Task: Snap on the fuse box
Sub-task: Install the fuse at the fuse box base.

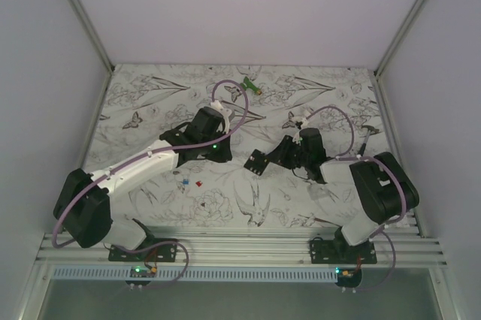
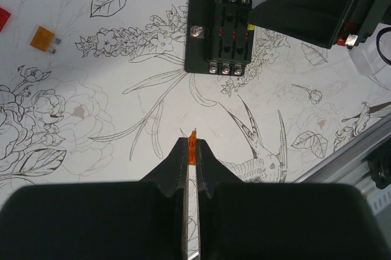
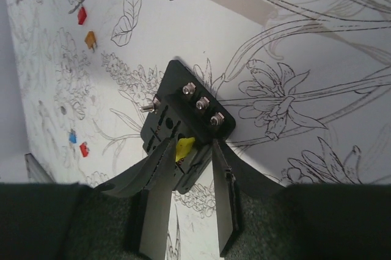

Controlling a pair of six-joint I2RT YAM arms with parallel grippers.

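The fuse box [image 2: 219,31] is a flat black block with screws at both ends, lying on the flower-print table; it also shows in the top view [image 1: 257,161]. My right gripper [image 3: 190,144] stands open over its near end [image 3: 183,113]. One finger covers the box's face and the other lies along its side edge. A yellow fuse [image 3: 184,148] sits in the box against the left finger. My left gripper [image 2: 193,144] is shut on a small orange fuse [image 2: 193,150], a short way from the box. From above, it [image 1: 219,153] is left of the box.
Loose fuses lie on the table: an orange one [image 2: 44,38] and a red one [image 2: 3,19] to the left, and a blue one [image 1: 185,183] and a red one [image 1: 198,182] nearer the front. A green-and-white object [image 1: 252,86] lies at the back. White walls enclose the table.
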